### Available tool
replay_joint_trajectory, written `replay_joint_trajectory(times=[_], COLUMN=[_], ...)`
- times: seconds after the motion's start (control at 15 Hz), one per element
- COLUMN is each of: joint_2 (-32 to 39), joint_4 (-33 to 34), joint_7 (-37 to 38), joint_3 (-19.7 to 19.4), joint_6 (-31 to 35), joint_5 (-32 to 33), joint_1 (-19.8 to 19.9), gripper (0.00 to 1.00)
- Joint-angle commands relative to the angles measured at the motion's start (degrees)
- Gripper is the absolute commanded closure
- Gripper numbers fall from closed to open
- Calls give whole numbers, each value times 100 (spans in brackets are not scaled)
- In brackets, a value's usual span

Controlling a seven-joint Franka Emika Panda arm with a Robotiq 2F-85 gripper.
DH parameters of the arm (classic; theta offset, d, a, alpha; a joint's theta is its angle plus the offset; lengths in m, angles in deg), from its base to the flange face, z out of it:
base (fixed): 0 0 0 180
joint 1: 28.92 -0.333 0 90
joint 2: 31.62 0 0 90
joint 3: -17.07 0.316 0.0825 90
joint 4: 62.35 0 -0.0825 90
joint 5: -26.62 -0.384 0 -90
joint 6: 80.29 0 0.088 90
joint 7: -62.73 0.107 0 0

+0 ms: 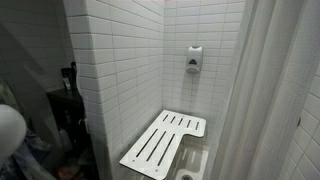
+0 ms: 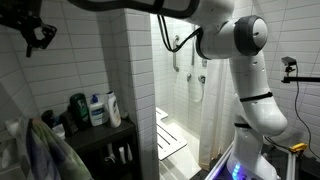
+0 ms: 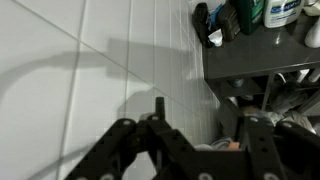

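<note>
Wrist view: the tool (image 3: 200,140) stands part-open and empty against the tiled wall (image 3: 80,60), bottles (image 3: 262,12) on the black shelf (image 3: 250,60) untouched.

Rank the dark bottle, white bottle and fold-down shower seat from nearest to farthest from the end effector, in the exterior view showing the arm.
1. Dark bottle, left on the shelf, below the end effector.
2. White bottle, at the shelf's right end.
3. Fold-down shower seat, farther right, past the tiled wall.
</note>
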Motion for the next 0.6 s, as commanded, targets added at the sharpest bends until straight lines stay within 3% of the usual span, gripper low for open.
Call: replay_joint_trajectory(times=[0.0,0.13,0.4,0.53], joint_2=[-10,-66,-512,-1062], joint_4=[21,-58,-577,-1191], joint_7=[-10,29,458,1006], joint_3=[0,-3,-64,-132], joint_6=[-16,61,165,188], joint_5=[27,-21,-252,-473], joint_1=[-15,46,398,769], gripper=[8,0,0,0])
